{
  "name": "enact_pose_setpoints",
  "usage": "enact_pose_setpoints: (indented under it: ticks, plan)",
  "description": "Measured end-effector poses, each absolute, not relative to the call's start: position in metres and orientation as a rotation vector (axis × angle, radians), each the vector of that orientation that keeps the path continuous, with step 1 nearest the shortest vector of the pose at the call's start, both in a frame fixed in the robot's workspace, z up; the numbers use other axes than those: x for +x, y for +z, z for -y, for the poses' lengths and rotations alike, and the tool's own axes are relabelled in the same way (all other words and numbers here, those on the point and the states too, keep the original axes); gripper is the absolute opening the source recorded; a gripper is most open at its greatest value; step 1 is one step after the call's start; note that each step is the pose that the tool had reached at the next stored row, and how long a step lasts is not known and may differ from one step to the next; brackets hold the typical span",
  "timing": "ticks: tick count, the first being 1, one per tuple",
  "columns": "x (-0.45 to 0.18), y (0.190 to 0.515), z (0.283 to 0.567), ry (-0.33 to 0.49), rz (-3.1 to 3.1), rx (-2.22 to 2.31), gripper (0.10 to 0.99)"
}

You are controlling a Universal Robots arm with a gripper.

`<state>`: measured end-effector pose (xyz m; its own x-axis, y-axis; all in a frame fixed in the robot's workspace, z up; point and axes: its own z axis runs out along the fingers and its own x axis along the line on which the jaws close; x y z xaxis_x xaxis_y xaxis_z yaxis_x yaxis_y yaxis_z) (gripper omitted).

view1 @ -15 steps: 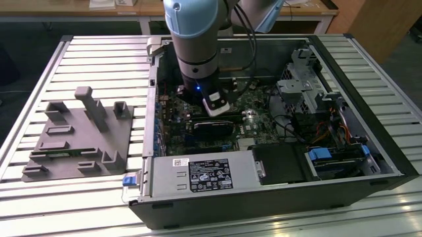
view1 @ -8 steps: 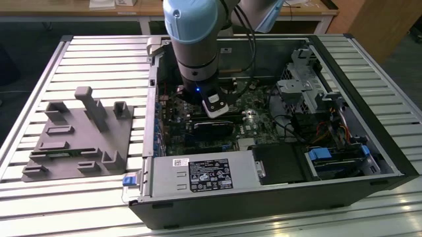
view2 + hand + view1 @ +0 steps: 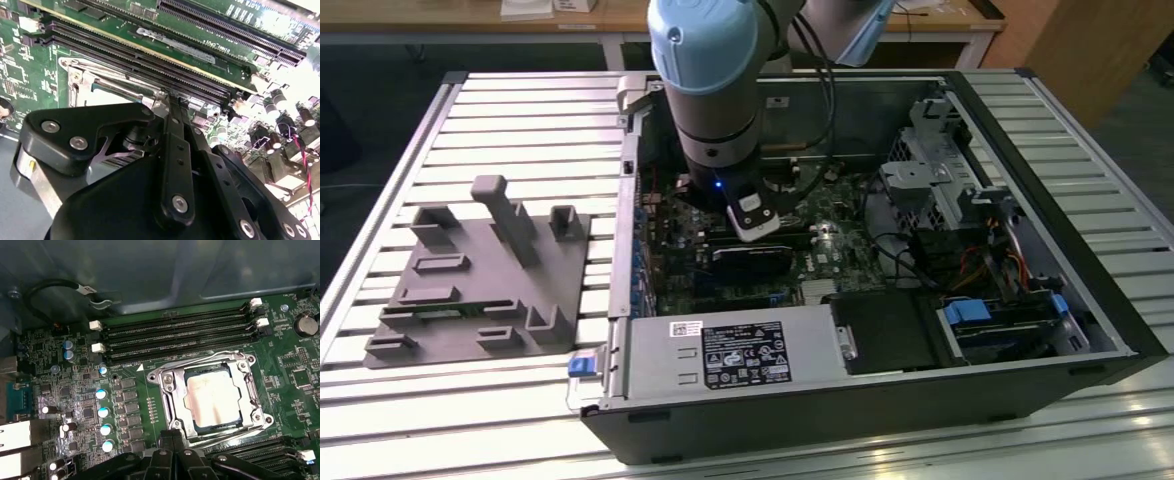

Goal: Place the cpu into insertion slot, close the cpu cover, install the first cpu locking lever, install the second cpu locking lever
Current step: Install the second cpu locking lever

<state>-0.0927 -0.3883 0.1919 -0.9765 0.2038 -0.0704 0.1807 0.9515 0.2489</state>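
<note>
Silver-grey metal of the cpu [image 3: 212,401] is framed by the cpu cover [image 3: 254,405], lowered to retain it, just beyond the clenched, empty jaws

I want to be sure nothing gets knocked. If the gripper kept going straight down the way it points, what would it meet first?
Most likely the cpu cover at its near edge, closed over the cpu in the insertion slot. The gripper points at the motherboard there; depth is unclear, so it may already touch.

A slatted metal table [image 3: 480,120] fills the exterior view, brightly lit. Behind it stands a wooden desk [image 3: 587,25] on white legs over dark floor [image 3: 374,80].
</note>
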Motion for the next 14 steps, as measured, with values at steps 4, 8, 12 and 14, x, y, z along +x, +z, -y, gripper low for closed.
enact_pose_setpoints:
  ticks: [4,8,12,14]
  plan:
    - [-0.093,0.202,0.388,0.371,-3.009,0.297,0.106]
    - [-0.093,0.212,0.388,0.367,-3.009,0.297,0.106]
    - [-0.084,0.213,0.388,0.347,-3.010,0.301,0.106]
    - [-0.077,0.213,0.388,0.344,-3.011,0.301,0.106]
